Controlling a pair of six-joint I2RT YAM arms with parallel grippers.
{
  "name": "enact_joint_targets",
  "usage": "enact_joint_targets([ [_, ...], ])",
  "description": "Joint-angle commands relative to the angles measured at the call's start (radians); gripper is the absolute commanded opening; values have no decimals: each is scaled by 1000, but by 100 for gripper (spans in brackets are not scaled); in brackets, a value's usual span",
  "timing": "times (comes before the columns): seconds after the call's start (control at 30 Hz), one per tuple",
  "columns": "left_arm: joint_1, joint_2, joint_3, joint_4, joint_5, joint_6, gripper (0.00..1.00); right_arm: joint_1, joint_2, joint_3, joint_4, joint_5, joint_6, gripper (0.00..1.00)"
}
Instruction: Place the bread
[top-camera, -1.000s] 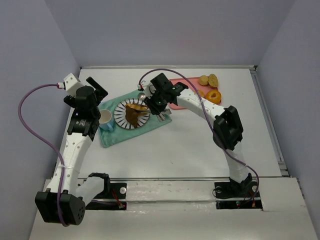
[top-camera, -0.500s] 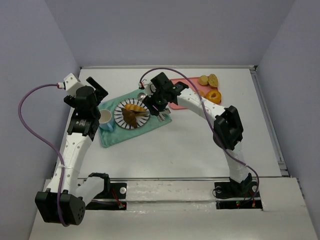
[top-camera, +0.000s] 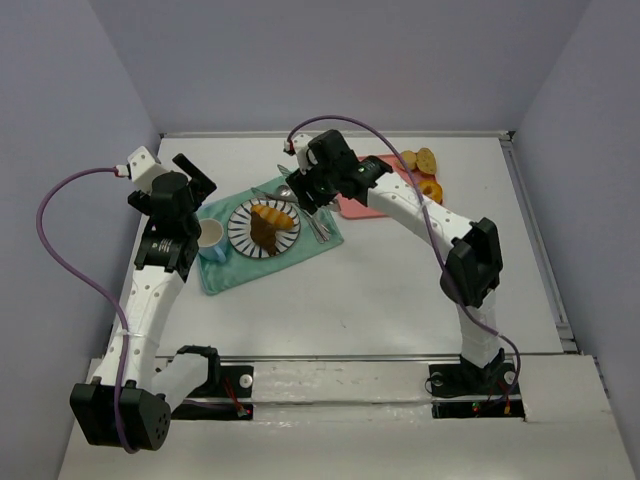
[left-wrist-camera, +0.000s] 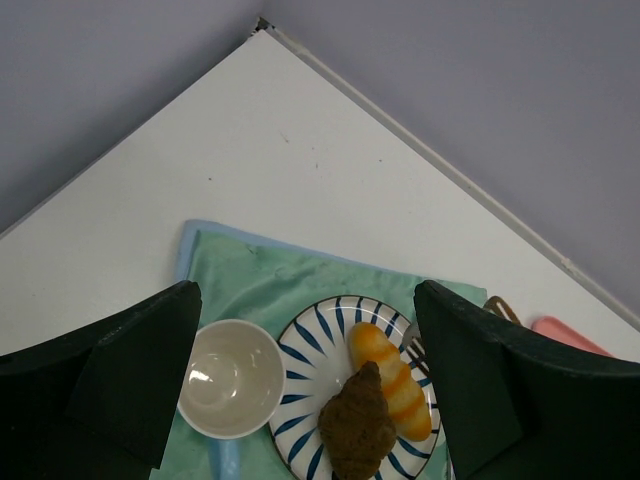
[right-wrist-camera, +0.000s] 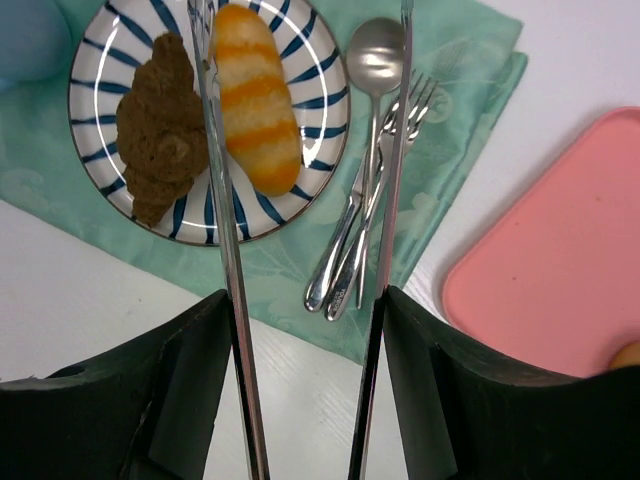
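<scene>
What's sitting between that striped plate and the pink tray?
A spoon and a fork, lying side by side on the green cloth. The right wrist view shows them clearest.

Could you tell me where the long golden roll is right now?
The roll lies on the striped plate, between the croissant and the cutlery, in the right wrist view.

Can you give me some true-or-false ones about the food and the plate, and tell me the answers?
1. The dark brown croissant lies on the blue-striped round plate. True.
2. The long golden ribbed roll sits inside the white cup. False: it lies on the plate beside the croissant, and the cup looks empty.
3. The right gripper is holding bread. False: it is holding metal tongs with no bread in them.
4. The silver spoon lies on the teal cloth beside the plate. True.
</scene>
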Motion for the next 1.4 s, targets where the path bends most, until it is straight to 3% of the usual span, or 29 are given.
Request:
enact_joint_targets([
  [0.0, 5, -23, -12, 48, -3, 0, 99, -13, -128, 10, 109, 75, 65, 65],
  [0.2, 6, -18, -11, 48, 5, 0, 99, -93, -229, -92, 129, 156, 171, 65],
  [0.43, 6, -6, -12, 57, 18, 0, 99, -318, -403, -406, 130, 254, 323, 65],
  [0.57, 6, 5, -11, 57, 18, 0, 99, -386, -466, -508, 126, 259, 349, 65],
  [1.27, 6, 22, -6, 55, 17, 0, 99, -449, -349, -536, 127, 225, 332, 64],
  [1.37, 6, 22, -6, 54, 17, 0, 99, -449, -340, -540, 127, 222, 331, 58],
])
